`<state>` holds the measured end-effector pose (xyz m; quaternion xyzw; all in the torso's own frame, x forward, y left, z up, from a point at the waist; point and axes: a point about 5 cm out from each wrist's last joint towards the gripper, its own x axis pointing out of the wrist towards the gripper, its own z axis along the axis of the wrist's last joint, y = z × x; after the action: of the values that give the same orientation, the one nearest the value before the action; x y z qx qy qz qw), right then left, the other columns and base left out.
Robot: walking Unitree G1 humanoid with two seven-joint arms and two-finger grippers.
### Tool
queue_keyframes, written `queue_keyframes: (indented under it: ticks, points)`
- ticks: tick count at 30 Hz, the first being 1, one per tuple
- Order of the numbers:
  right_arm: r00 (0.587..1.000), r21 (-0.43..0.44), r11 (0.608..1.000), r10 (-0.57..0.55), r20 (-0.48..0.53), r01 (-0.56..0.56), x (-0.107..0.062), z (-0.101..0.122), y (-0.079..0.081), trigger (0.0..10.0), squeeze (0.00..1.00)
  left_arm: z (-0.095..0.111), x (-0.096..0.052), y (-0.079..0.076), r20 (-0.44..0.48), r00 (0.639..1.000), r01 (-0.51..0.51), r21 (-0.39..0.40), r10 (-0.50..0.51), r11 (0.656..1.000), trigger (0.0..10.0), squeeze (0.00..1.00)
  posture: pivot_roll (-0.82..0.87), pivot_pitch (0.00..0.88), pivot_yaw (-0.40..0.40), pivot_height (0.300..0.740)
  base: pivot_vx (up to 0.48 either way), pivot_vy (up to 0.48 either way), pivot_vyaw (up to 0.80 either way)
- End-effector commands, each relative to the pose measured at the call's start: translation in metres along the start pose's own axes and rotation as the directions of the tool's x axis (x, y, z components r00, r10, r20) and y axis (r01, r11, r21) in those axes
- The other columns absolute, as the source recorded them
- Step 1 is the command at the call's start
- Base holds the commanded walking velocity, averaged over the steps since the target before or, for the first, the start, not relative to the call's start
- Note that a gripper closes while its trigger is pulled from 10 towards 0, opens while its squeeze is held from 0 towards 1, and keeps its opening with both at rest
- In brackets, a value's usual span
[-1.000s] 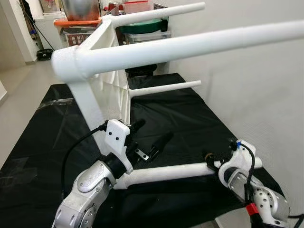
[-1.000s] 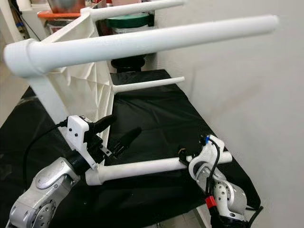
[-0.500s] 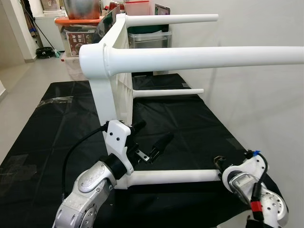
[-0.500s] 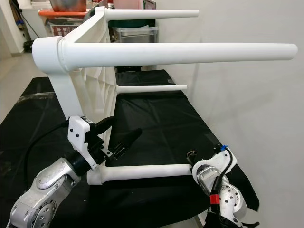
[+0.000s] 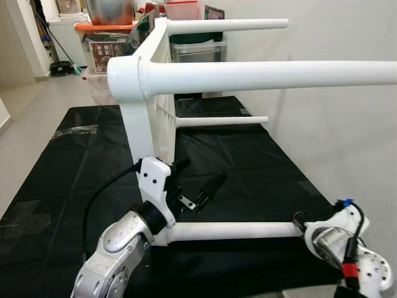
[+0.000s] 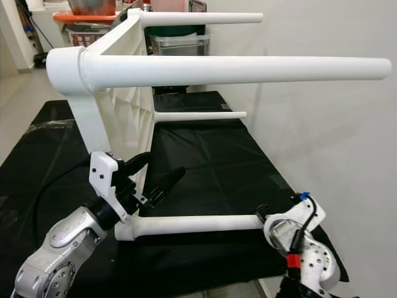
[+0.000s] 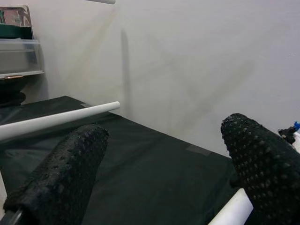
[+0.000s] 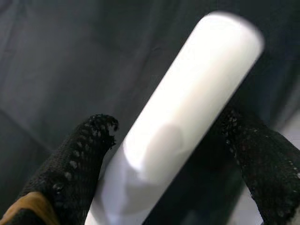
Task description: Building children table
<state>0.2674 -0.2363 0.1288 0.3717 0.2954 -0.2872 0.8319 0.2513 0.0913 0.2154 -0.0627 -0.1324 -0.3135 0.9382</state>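
Observation:
The white children's table stands on its side on a black cloth, with its legs pointing right toward the wall. One upper leg crosses the view close to me. The lower near leg lies just above the cloth. My left gripper is open beside the tabletop's lower corner, above that leg, with nothing between its fingers. My right gripper is at the leg's free end. In the right wrist view the leg runs between the two spread fingers.
A white wall runs close along the right, just beyond the leg tips. Storage bins and boxes are stacked behind the far end of the cloth-covered surface. Grey floor lies to the left.
The table has swung from tilted to square, so its legs now lie level. My right gripper has slid outward to the tip of the lower leg. The left gripper has stayed in place.

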Motion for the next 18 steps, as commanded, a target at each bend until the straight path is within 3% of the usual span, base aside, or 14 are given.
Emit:
queue_keyframes:
  ticks: [1,9,18]
  points:
    - [1.0,-0.01,1.0,-0.004,-0.02,0.004,-0.001,-0.005,-0.002,10.0,0.0,-0.003,-0.003,0.003,-0.016,1.0,-0.025,-0.001,0.025,1.0,10.0,0.0,-0.02,0.0,-0.044,0.74,0.0,0.0,0.0]
    - [0.998,-0.067,0.996,0.049,-0.035,-0.052,-0.014,-0.007,-0.002,10.0,0.0,-0.007,-0.006,0.0,-0.039,0.999,-0.001,-0.004,0.001,1.0,10.0,0.0,-0.04,0.0,-0.034,0.74,0.0,0.0,0.0]
    - [0.989,0.03,0.991,0.134,-0.061,-0.132,-0.021,-0.005,-0.007,10.0,0.0,-0.011,-0.002,-0.003,-0.051,0.998,0.032,-0.007,-0.033,0.999,10.0,0.0,-0.07,0.0,-0.003,0.74,0.0,0.0,0.0]
